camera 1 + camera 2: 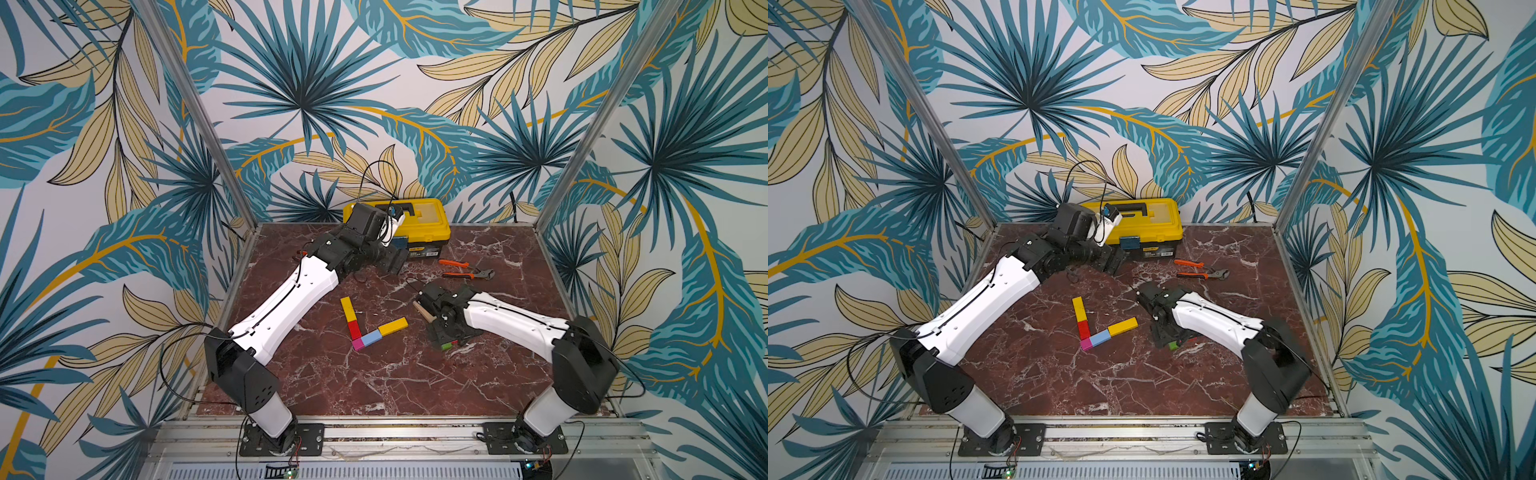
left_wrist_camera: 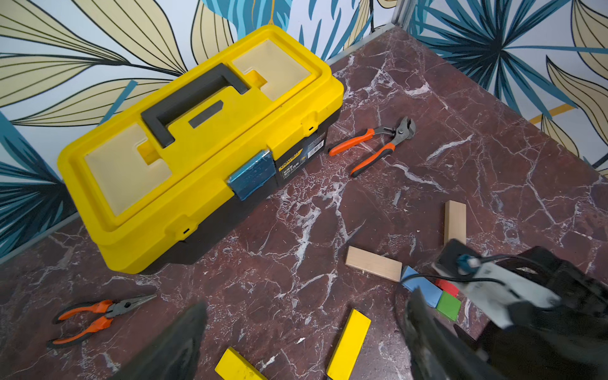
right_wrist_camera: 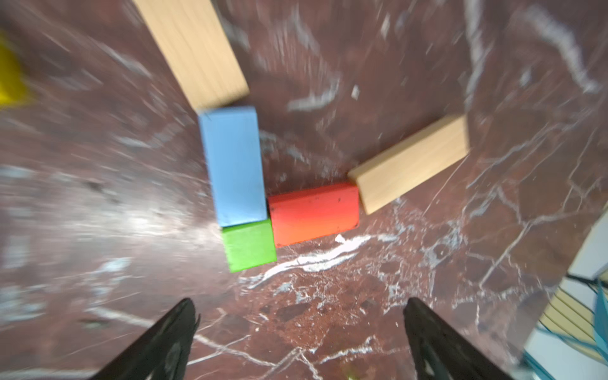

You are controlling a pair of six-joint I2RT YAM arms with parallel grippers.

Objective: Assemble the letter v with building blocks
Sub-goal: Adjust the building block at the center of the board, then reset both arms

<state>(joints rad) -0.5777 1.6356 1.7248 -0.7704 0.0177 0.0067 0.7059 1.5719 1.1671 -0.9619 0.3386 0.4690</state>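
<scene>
Blocks are sitting in two bent rows on the marble counter (image 1: 374,386). In the mid-counter row the magenta cube (image 1: 357,344) is at the corner. The red block (image 1: 354,329) and yellow bar (image 1: 347,308) run from it toward the back. The light-blue block (image 1: 372,338) and second yellow bar (image 1: 392,326) go off toward my right side. All five look end to end in both top views.

The other row is right under my right gripper (image 3: 301,302), which hangs over it with the jaws spread wide and nothing in them. My right wrist camera shows the green cube (image 3: 249,245) at the corner. The other light-blue block (image 3: 234,166) touches it on one side, with a tan bar (image 3: 194,49) at its far end. The other red block (image 3: 314,214) is on the other side, with a second tan bar (image 3: 411,163) past it. That picture is pretty smeared, so I can't swear the tan bars sit flush. They look a bit skewed.

My left gripper (image 2: 307,299) is off near the back by the yellow toolbox (image 2: 197,144), also wide open and empty. Orange-handled pliers (image 2: 375,144) lie beside the toolbox, and a needle-nose pair (image 2: 102,316) lies on its other side.
</scene>
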